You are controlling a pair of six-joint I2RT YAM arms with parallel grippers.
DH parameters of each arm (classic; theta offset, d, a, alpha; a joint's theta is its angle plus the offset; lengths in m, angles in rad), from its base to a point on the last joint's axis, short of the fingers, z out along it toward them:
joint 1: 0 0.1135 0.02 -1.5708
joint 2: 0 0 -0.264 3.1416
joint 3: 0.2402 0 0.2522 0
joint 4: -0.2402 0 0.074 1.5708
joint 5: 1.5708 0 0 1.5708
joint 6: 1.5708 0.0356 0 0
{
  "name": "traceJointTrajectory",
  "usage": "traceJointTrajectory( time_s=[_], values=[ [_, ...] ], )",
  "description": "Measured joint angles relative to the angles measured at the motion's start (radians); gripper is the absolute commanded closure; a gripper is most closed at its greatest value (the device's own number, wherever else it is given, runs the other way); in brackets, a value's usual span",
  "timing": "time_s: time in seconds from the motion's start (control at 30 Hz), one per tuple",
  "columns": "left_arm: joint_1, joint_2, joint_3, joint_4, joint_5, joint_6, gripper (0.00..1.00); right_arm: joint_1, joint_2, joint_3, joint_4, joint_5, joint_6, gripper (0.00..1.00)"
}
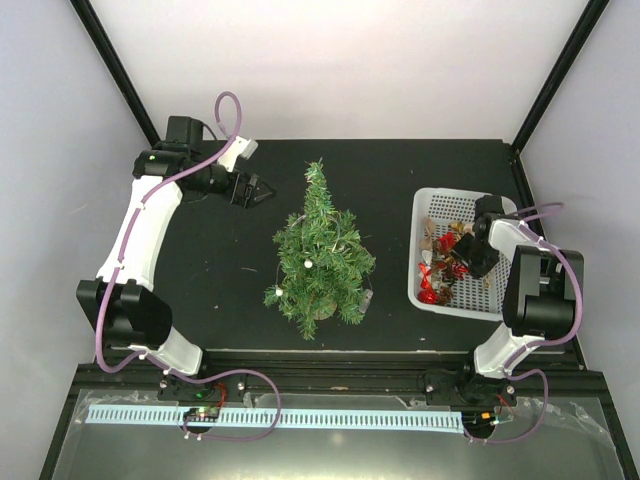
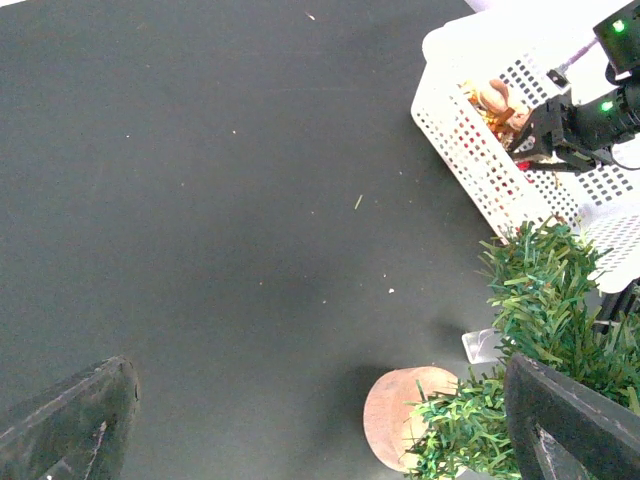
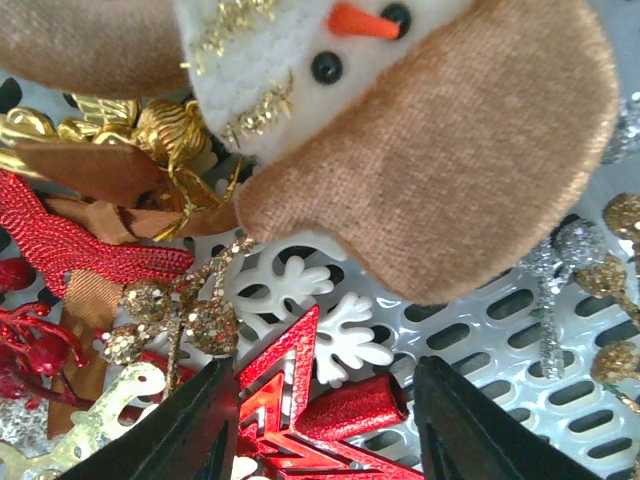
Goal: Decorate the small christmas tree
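- The small christmas tree (image 1: pixel 322 250) is stood upright near the middle of the dark table (image 1: pixel 230 290), between the two arms, on a round brown base (image 2: pixel 400 415).
- A few small pale dots are seen on its branches; what they are cannot be made out from above.
- The left gripper (image 1: pixel 255 188) is held over the far left part of the table, just beside the tree's top and pointed toward it.
- In the left wrist view its fingers (image 2: pixel 75 420) are spread wide, with table, the tree's round base and some of its branches between them; nothing is gripped.
- A white perforated basket (image 1: pixel 430 290) is set to the right of the tree, well apart from it, and is filled with ornaments.
- The right gripper (image 1: pixel 468 258) is lowered into that basket.
- In the right wrist view its fingers (image 3: pixel 190 430) are parted about halfway, astride a red glitter star (image 3: pixel 285 385); no firm grip on the star is seen, though contact is possibly made at the left finger.
- A white snowflake (image 3: pixel 340 335) is laid just beyond the star, and a plush snowman (image 3: pixel 400 150) with an orange nose is piled above it, beside gold trinkets (image 3: pixel 160 130).
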Motion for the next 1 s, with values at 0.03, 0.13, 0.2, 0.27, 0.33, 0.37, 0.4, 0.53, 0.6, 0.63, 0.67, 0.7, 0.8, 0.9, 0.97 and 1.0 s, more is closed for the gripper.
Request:
traceJointTrajectory(
  time_s=[0.03, 0.13, 0.2, 0.27, 0.33, 0.37, 0.4, 0.53, 0.6, 0.63, 0.67, 0.7, 0.8, 0.9, 0.97, 1.0],
  values=[
    [0.0, 0.0, 0.0, 0.0, 0.0, 0.0, 0.01, 0.0, 0.001, 0.0, 0.001, -0.002, -0.001, 0.55],
    [0.0, 0.0, 0.0, 0.0, 0.002, 0.0, 0.01, 0.0, 0.002, 0.0, 0.002, -0.007, -0.001, 0.63],
    [0.0, 0.0, 0.0, 0.0, 0.006, 0.0, 0.01, 0.0, 0.002, 0.0, 0.002, -0.007, -0.005, 0.67],
    [0.0, 0.0, 0.0, 0.0, 0.008, 0.0, 0.01, 0.0, 0.002, 0.0, 0.002, -0.007, -0.007, 0.71],
    [0.0, 0.0, 0.0, 0.0, 0.011, 0.0, 0.01, 0.0, 0.002, 0.0, 0.002, -0.007, -0.012, 0.73],
    [0.0, 0.0, 0.0, 0.0, 0.012, 0.0, 0.01, 0.0, 0.002, 0.0, 0.002, -0.007, -0.013, 0.74],
    [0.0, 0.0, 0.0, 0.0, 0.013, 0.0, 0.01, 0.0, 0.002, 0.0, 0.002, -0.006, -0.016, 0.75],
    [0.0, 0.0, 0.0, 0.0, 0.015, 0.0, 0.01, 0.0, -0.002, 0.0, 0.001, 0.0, -0.026, 0.77],
    [0.0, 0.0, 0.0, 0.0, 0.016, 0.0, 0.01, 0.0, -0.004, 0.0, -0.003, 0.004, -0.031, 0.78],
    [0.0, 0.0, 0.0, 0.0, 0.016, 0.0, 0.01, 0.0, -0.006, 0.0, -0.006, 0.008, -0.034, 0.79],
    [0.0, 0.0, 0.0, 0.0, 0.017, 0.0, 0.01, 0.0, -0.008, 0.0, -0.01, 0.012, -0.037, 0.8],
    [0.0, 0.0, 0.0, 0.0, 0.018, 0.0, 0.01, 0.0, -0.011, 0.0, -0.013, 0.014, -0.039, 0.8],
    [0.0, 0.0, 0.0, 0.0, 0.021, 0.0, 0.01, 0.0, -0.024, 0.0, -0.023, 0.026, -0.045, 0.81],
    [0.0, 0.0, 0.0, 0.0, 0.022, 0.0, 0.01, 0.0, -0.039, 0.0, -0.029, 0.032, -0.048, 0.82],
    [0.0, 0.0, 0.0, 0.0, 0.023, 0.0, 0.01, 0.0, -0.046, 0.0, -0.033, 0.035, -0.048, 0.82],
    [0.0, 0.0, 0.0, 0.0, 0.023, 0.0, 0.01, 0.0, -0.05, 0.0, -0.035, 0.038, -0.048, 0.82]
  ],
)
